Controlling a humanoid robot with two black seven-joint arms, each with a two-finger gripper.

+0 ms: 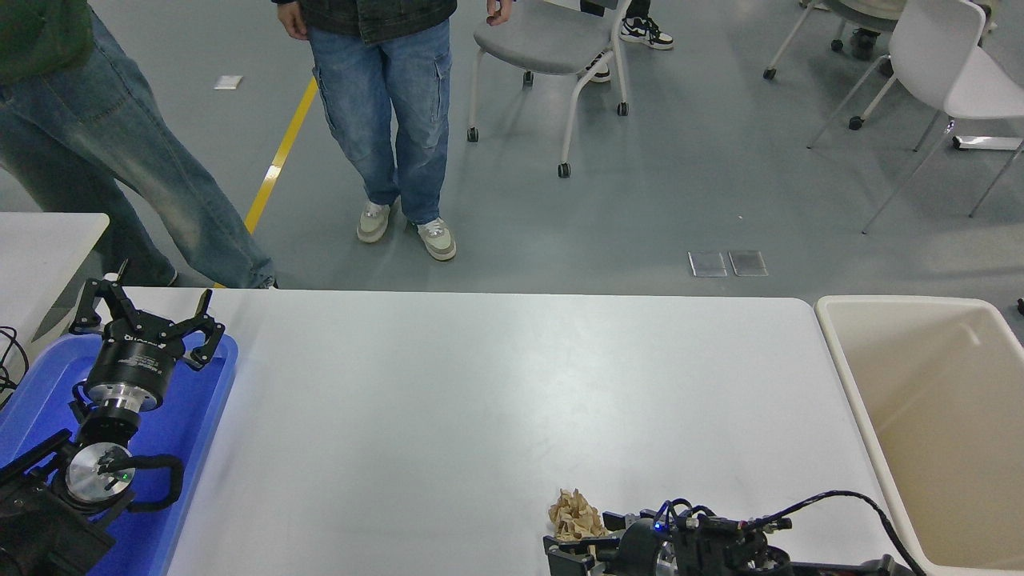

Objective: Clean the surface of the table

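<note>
One crumpled brown paper wad (pixel 576 516) lies at the near edge of the table surface (pixel 496 384), touching the right gripper (pixel 578 550), whose jaws seem to straddle it; the grip itself cannot be judged. Left gripper (pixel 148 316) sits parked wide, far off

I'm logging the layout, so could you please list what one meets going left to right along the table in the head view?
Blue tray with the left gripper above it → crumpled brown paper → right gripper → beige tub.

Right end effector (pixel 578 550) touching crumpled paper (pixel 575 515).
</note>
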